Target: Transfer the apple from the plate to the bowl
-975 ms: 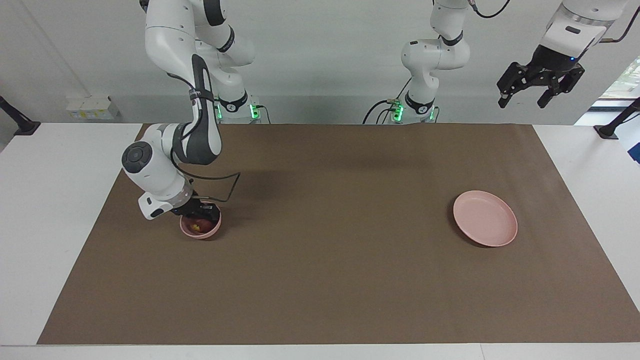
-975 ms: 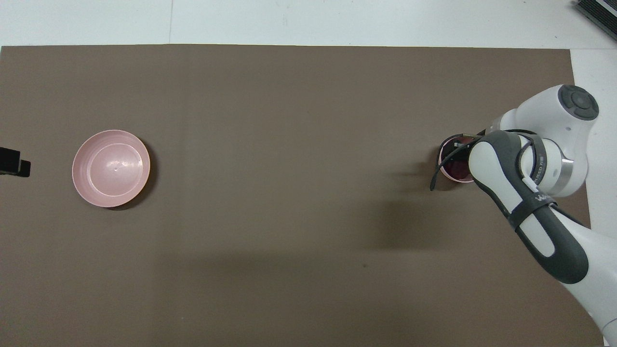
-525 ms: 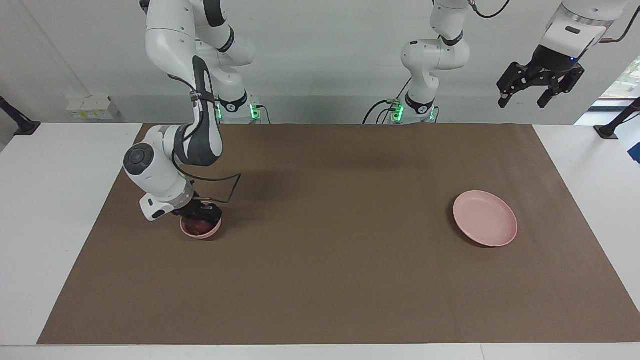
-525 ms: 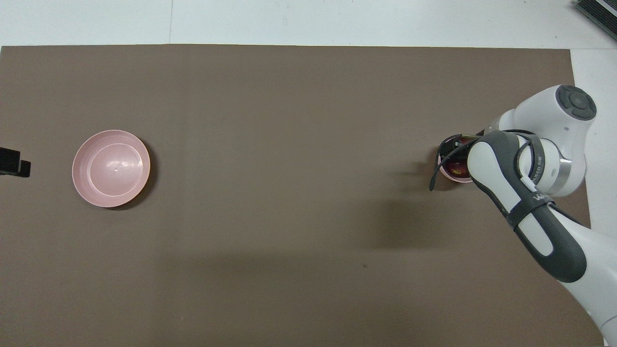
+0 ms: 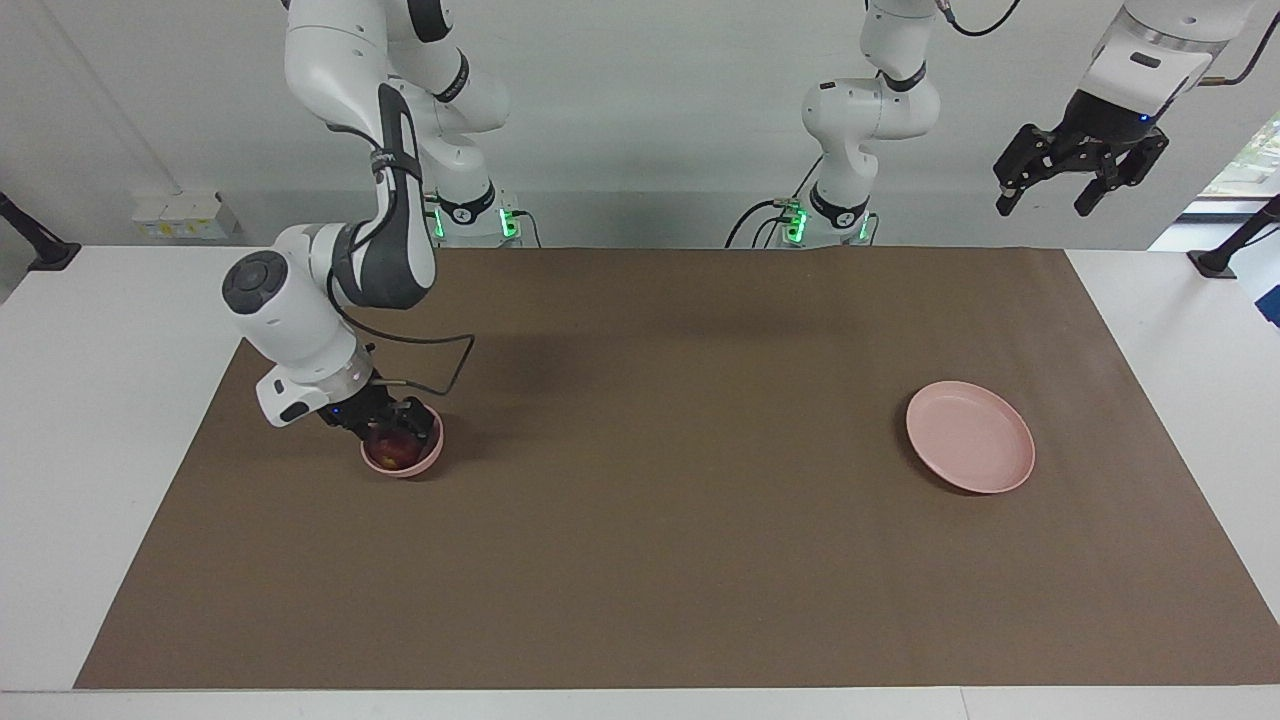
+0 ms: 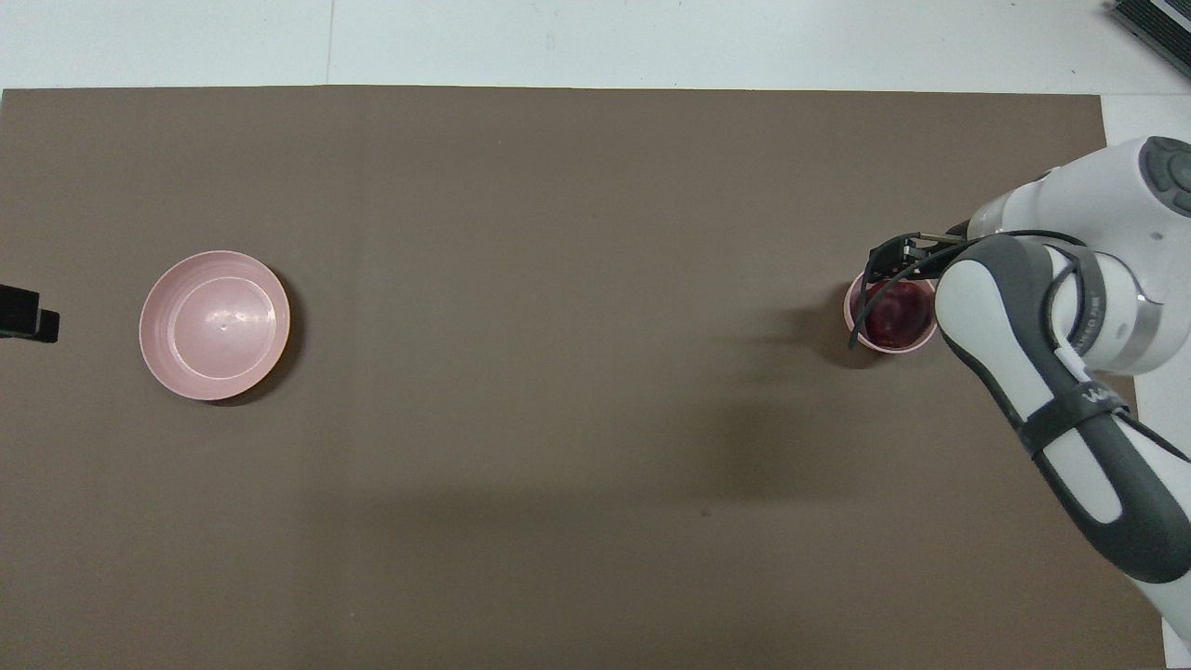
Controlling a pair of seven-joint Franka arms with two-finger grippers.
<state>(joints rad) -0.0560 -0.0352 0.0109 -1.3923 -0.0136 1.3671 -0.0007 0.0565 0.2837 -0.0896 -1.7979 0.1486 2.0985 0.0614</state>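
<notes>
Task all but finished, judging by the lay of things; only pulling the arm clear left. Broad table (image 5: 120,420) under a matte brown sheet (image 5: 650,560). Wide, shallow, smooth pale-pink plate (image 5: 970,437) bare, toward the left arm's end. Small deep pink bowl (image 5: 402,452) toward the right arm's end, well apart from the plate. Right hand (image 5: 385,424) just over the bowl, spread wide, gripping nothing. Left hand (image 5: 1080,165) waiting raised off the table's end, spread wide too. Glossy round dark-red apple (image 5: 398,447) resting inside the bowl.

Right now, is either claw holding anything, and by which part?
Nothing held. The apple sits in the bowl; the right claw is open above it.
</notes>
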